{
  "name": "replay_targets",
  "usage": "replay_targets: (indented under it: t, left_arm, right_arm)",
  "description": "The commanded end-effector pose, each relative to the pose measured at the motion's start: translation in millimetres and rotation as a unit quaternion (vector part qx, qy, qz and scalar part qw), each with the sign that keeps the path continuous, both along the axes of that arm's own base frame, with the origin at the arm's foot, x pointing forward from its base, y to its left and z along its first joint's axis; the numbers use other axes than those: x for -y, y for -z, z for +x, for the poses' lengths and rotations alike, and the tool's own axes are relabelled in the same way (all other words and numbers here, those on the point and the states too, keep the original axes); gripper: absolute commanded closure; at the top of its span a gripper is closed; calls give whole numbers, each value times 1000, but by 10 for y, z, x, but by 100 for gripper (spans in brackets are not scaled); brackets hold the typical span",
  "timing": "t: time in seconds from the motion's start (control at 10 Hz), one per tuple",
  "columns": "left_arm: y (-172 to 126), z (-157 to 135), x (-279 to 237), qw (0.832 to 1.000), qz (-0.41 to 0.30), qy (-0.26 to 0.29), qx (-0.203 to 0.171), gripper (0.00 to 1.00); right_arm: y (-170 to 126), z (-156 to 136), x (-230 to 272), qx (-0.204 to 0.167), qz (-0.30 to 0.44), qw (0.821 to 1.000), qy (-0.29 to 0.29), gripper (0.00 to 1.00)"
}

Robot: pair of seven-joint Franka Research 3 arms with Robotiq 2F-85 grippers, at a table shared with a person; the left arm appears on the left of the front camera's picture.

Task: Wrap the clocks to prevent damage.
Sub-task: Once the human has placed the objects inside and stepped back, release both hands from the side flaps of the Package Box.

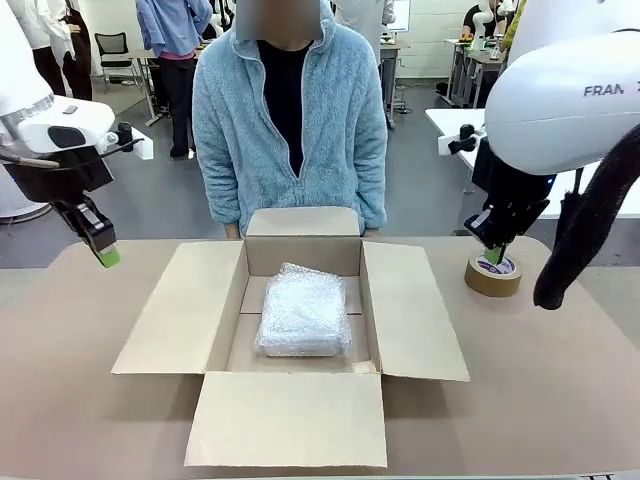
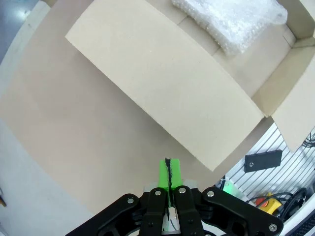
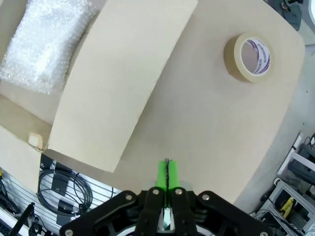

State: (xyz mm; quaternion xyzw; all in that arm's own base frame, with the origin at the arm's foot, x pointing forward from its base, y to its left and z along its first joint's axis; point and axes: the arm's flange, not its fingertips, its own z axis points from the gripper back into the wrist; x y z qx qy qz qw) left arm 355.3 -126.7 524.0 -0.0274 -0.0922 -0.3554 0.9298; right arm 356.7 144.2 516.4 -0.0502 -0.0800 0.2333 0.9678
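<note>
Both our arms point down: left gripper [image 1: 106, 254] left of the cardboard box [image 1: 180, 312], right gripper [image 1: 496, 252] near the tape roll [image 1: 493, 278], fingers pressed together, empty.

The white right arm [image 1: 565, 105] bears grey letters "FRAN" (cut short at the edge); purple print inside the tape roll [image 3: 232, 60] stays illegible.
</note>
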Motion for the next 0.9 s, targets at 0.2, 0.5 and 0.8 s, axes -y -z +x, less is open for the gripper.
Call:
replay_targets:
  t: [0.2, 0.5, 0.8]
  left_arm:
    - [63, 53, 54, 1000, -1, -11, -1, 100]
    - [37, 149, -349, 982, 40, 184, -26, 100]
    - [-32, 109, -388, 946, 69, 316, 7, 100]
  right_arm:
    - [46, 1, -31, -8, -2, 1000, -4, 99]
    - [165, -46, 603, -26, -44, 946, -320, 99]
    - [311, -159, 792, -23, -95, 865, -493, 99]
